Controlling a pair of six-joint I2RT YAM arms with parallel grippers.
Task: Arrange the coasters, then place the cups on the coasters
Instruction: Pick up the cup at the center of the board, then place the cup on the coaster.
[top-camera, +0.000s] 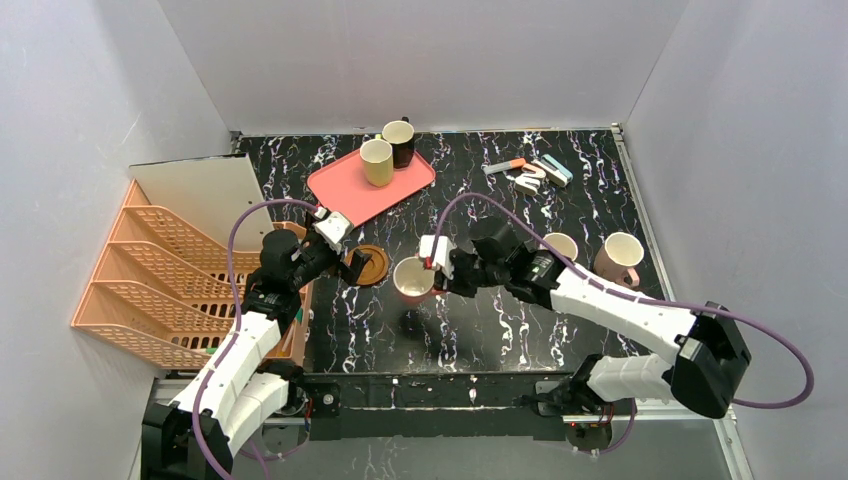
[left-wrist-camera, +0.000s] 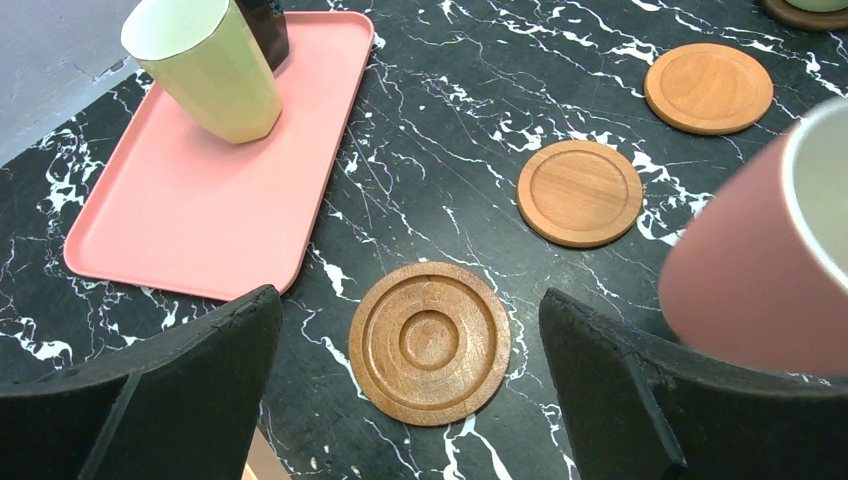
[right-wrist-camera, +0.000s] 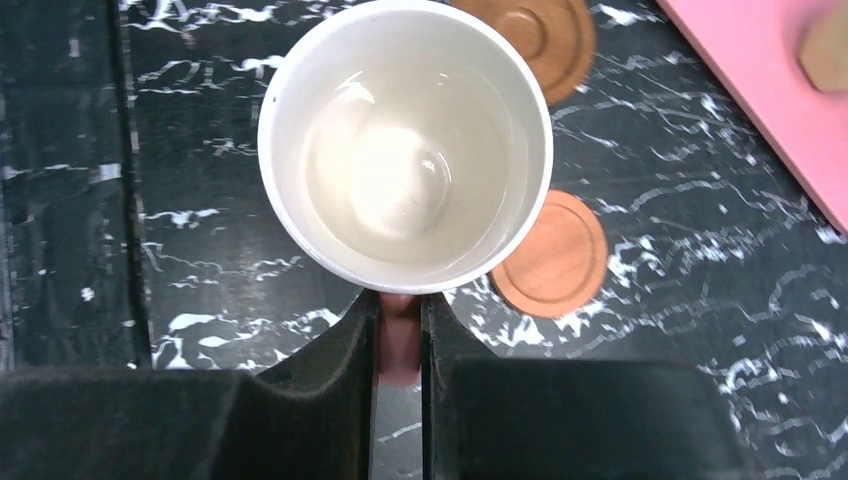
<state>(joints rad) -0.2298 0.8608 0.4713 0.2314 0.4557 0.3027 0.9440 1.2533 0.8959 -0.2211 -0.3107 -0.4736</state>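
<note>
Our right pincer (right-wrist-camera: 400, 330) is clamping the pink mug (right-wrist-camera: 405, 150) by its handle, leaving the base free for the plain coaster (right-wrist-camera: 560, 260) just ahead to the right; our left pincer (left-wrist-camera: 410, 300) is hovering wide open, empty.

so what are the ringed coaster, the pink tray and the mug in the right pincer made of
ringed coaster: looks like turned wood, matte brown, with grain and concentric grooves.
pink tray: probably plastic, smooth even matte pink, moulded raised rim.
mug in the right pincer: likely glazed ceramic, its cream inside glossy with reflections.
</note>
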